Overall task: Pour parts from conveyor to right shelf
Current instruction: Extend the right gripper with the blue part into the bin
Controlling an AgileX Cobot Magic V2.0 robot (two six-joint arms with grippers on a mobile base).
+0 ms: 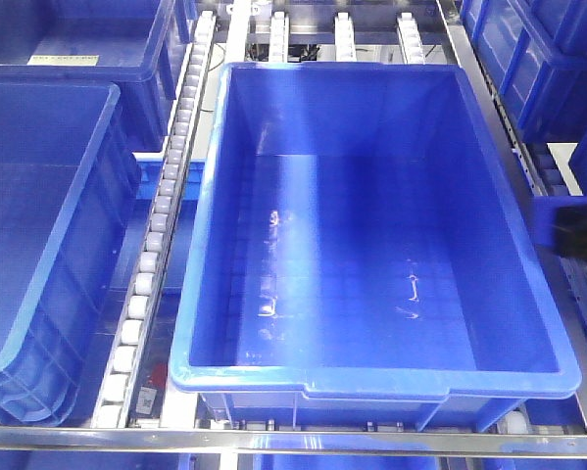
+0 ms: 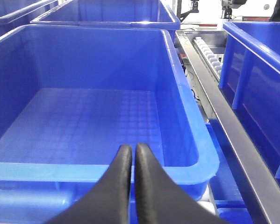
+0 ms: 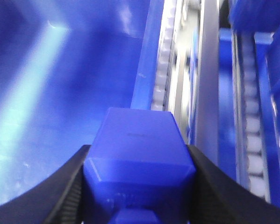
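A large blue bin (image 1: pixel 371 374) stands on the roller conveyor; its floor shows only light glare, no parts. My right gripper (image 1: pixel 579 231) is at the bin's right rim, shut on a small blue box (image 1: pixel 550 219). In the right wrist view the box (image 3: pixel 139 140) fills the space between the black fingers (image 3: pixel 69 186) of the right gripper (image 3: pixel 139 156), with the large bin's inside (image 3: pixel 60 93) to the left. My left gripper (image 2: pixel 132 148) is shut and empty, over the near rim of an empty blue bin (image 2: pixel 203 154). It does not show in the front view.
A second large blue bin (image 1: pixel 68 206) sits at the left, another behind it (image 1: pixel 77 39). Stacked blue bins (image 1: pixel 558 69) stand at the right. White roller tracks (image 1: pixel 166 215) and a metal front rail (image 1: pixel 293 439) border the bin. A metal rail (image 2: pixel 224 121) and another bin (image 2: pixel 256 79) lie right of the left gripper.
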